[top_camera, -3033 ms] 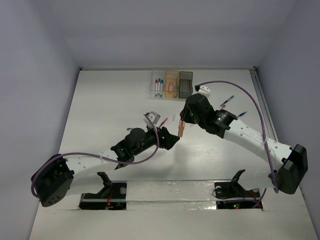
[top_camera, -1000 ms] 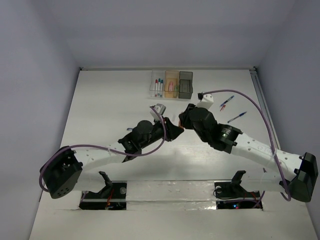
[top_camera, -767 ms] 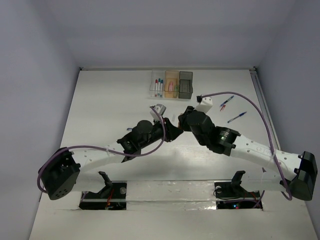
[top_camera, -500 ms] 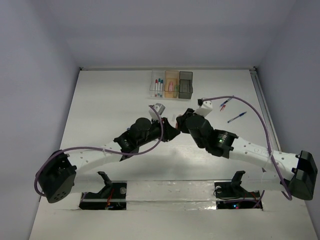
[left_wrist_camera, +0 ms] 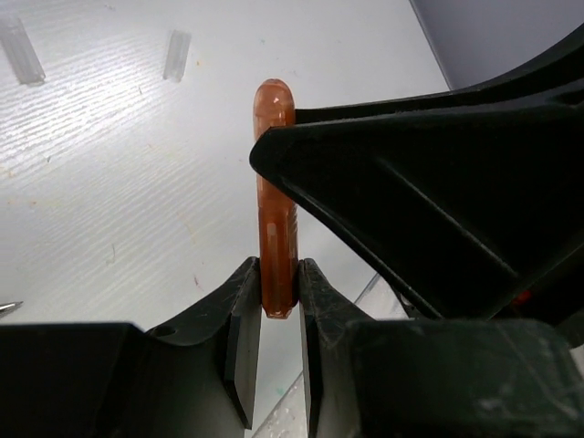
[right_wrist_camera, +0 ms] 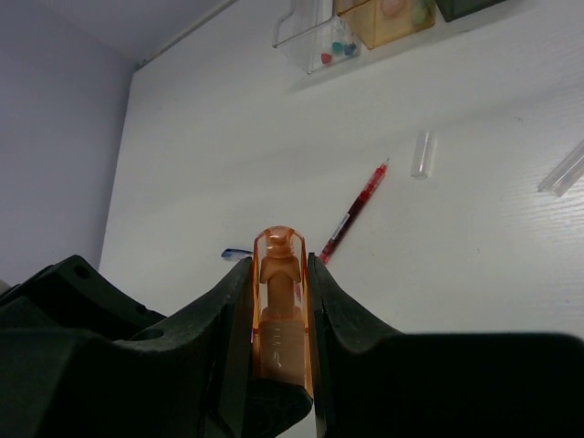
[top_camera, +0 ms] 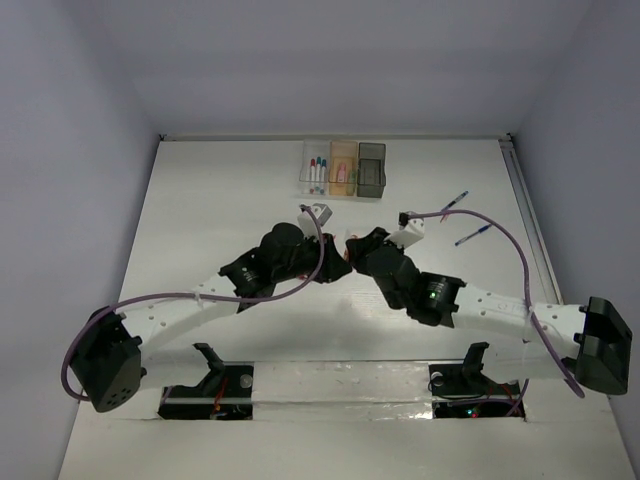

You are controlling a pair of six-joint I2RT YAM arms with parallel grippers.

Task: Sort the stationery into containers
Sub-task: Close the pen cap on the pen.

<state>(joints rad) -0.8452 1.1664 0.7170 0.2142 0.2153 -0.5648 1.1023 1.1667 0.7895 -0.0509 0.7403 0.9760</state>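
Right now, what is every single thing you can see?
bins: 3, clear, orange, dark grey, in a row at the far edge of the table
pens: 3, red, blue and teal caps, in the clear bin
pink thing: 1, pink, in the orange bin
blue pens: 2, blue, loose on the right
red pen: 1, red, loose on the table
clear caps: at least 2, see-through, loose
orange stick: 1, orange, clamped by both grippers
cables: 2, purple, along the arms
arms: 2, white and black, meeting mid table
left gripper: 1, black, shut on the orange stick
right gripper: 1, black, shut on the orange stick
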